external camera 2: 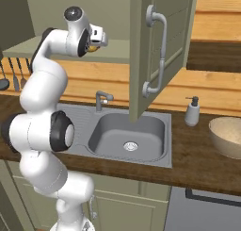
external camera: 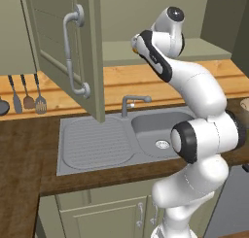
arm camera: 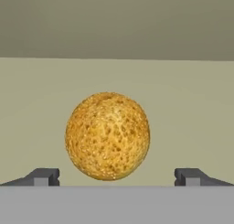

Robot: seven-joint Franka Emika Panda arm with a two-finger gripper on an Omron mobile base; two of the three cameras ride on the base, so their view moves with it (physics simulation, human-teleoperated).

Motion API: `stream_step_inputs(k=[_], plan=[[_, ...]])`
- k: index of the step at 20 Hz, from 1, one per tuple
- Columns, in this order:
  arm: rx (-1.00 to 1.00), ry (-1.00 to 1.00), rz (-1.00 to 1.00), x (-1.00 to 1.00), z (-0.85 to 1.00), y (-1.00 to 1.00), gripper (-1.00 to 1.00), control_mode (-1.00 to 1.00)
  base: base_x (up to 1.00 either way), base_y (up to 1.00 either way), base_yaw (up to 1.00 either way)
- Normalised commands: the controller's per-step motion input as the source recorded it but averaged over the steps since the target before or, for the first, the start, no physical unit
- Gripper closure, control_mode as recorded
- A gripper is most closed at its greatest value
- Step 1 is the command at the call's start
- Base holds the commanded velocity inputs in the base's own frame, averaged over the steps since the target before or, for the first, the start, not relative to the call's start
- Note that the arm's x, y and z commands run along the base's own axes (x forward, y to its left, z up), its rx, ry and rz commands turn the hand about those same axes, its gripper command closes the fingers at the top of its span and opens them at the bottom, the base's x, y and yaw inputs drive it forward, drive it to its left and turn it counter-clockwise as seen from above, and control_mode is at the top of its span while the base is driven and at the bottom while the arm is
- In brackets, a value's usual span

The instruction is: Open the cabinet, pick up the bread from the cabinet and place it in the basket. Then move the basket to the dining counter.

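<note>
The small round golden-orange bread (arm camera: 108,135) has a bumpy, speckled crust like a sponge. It sits on a smooth pale green shelf inside the sage-green wall cabinet (external camera: 63,47), right above the grey steel sink (external camera 2: 129,136). One cabinet door hangs wide open over the sink, and it has one long curved grey metal bar handle (external camera: 73,55).

The two-finger gripper (arm camera: 117,177) points straight at the bread. Its two small dark fingers (arm camera: 43,177) are spread far apart, one on each side of the bread, and they do not touch it.

The sink is shiny grey metal with one deep bowl, one ridged flat part and one bent tap (external camera: 131,103). It is set in a dark brown wood worktop (external camera 2: 197,154). To the right of the sink stand one pale soap bottle (external camera 2: 192,112) and one wide round beige-tan basket (external camera 2: 228,136). To the left of the sink, four cooking tools (external camera: 26,93) hang on the orange wood wall.
</note>
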Motion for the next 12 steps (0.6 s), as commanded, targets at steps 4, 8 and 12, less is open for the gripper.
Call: stream_step_inputs(k=[4, 8, 12], plan=[[0.00, 0.00, 0.00, 0.20, 0.00, 0.07, -1.00, -1.00, 0.00, 0.00, 0.00], [0.00, 0.00, 0.00, 0.18, 0.00, 0.09, -1.00, -1.00, 0.00, 0.00, 0.00], [0.00, 0.00, 0.00, 0.23, -0.01, 0.01, -1.00, -1.00, 0.00, 0.00, 0.00]])
